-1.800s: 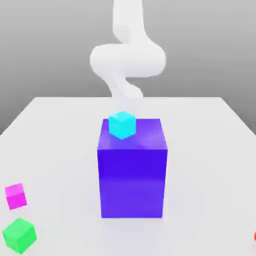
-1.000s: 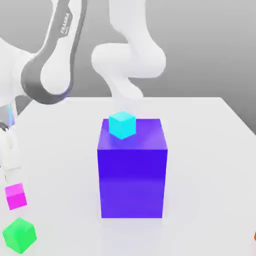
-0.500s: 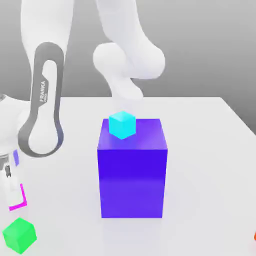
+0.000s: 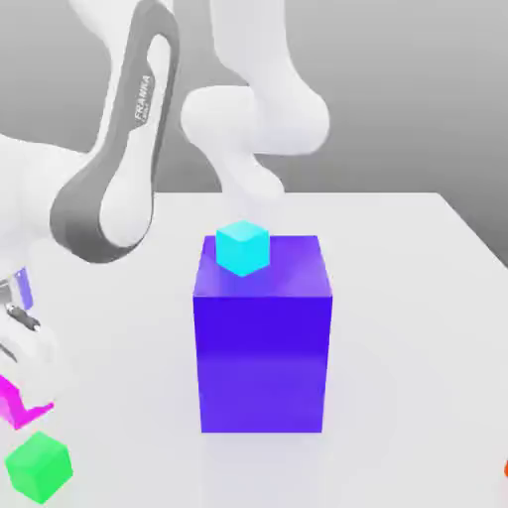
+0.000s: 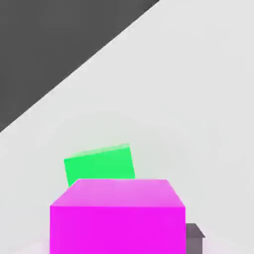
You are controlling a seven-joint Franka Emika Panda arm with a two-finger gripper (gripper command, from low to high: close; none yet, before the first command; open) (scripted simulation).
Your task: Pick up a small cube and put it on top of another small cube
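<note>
1 cyan cube [image 4: 243, 248] sits atop 1 big blue-purple block [image 4: 263, 347]; 1 green cube [image 4: 39, 467] rests near the exterior view's left edge.

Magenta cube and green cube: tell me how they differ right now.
The magenta cube is at the gripper, while the green cube sits apart from it on the table. The magenta cube is bright pink; the green cube is bright green. In the exterior view the magenta cube is partly covered by the gripper, whereas the green cube is uncovered. Both are plain, small blocks.
</note>
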